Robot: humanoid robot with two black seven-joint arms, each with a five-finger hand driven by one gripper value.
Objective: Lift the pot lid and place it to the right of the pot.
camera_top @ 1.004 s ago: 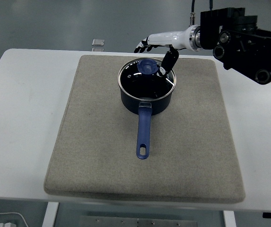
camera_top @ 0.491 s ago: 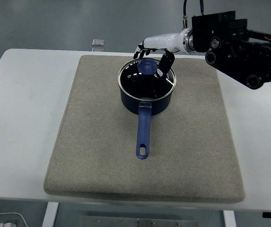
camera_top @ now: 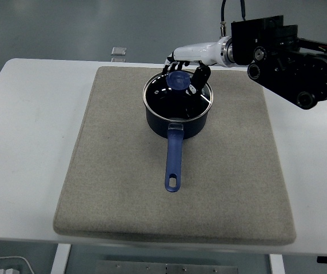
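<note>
The lid (camera_top: 178, 97) sits on the pot (camera_top: 178, 112), its blue knob (camera_top: 178, 79) toward the far rim. The right hand (camera_top: 187, 64) hangs right over that knob, its dark fingers (camera_top: 201, 75) curled down around it, one on the right side, others behind. Whether they actually grip the knob or only surround it I cannot tell from here.

One pot, one lid, one long blue handle (camera_top: 174, 160) pointing toward the near edge of the table (camera_top: 26, 137). One arm is in sight, coming in from the right.

The pot stands on a grey felt mat (camera_top: 123, 194) that covers the middle of the white table. A small pale object (camera_top: 118, 51) lies at the far edge. Beyond is a grey floor.
</note>
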